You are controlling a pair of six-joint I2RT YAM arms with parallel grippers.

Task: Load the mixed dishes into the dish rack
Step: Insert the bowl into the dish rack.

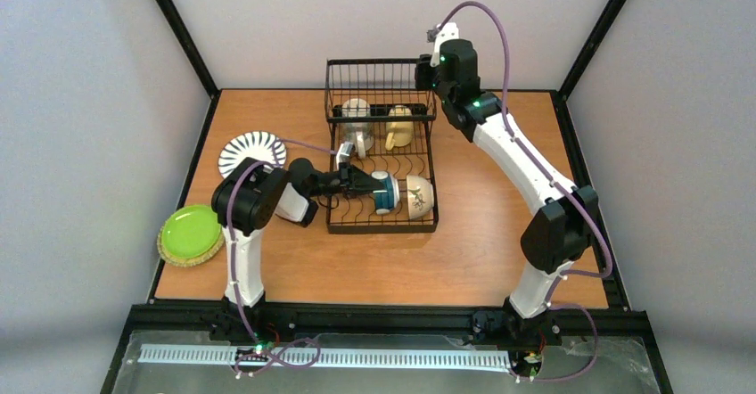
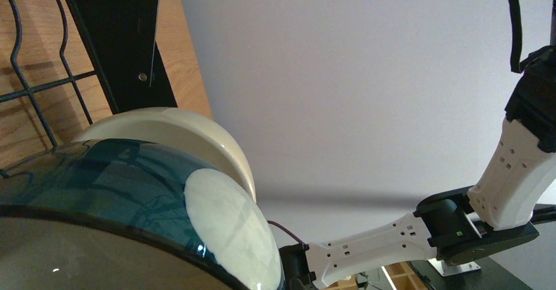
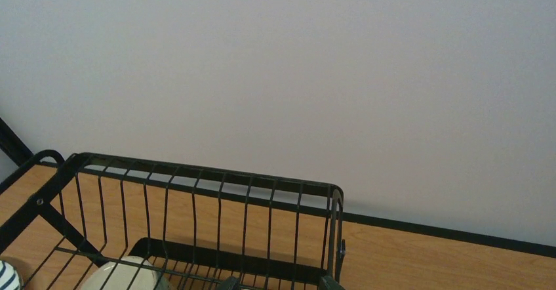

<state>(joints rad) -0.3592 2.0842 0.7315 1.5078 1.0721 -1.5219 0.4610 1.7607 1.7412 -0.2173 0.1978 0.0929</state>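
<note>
Left hand (image 1: 364,183): at the teal-and-white cup (image 1: 385,192), honestly can't tell if I'm gripping it
Cup: on its side in the dish rack (image 1: 382,230), end nearest the bench (image 1: 481,251) front edge, beside cream bowl (image 1: 419,196)
Right hand (image 1: 426,73): at rack's far end, grip unclear

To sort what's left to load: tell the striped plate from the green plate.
The striped plate has black-and-white rays; the green plate is plain lime. The striped plate lies bare on the table, farther back; the green plate rests on a tan plate, nearer the front. Both lie flat, outside the dish rack.
</note>
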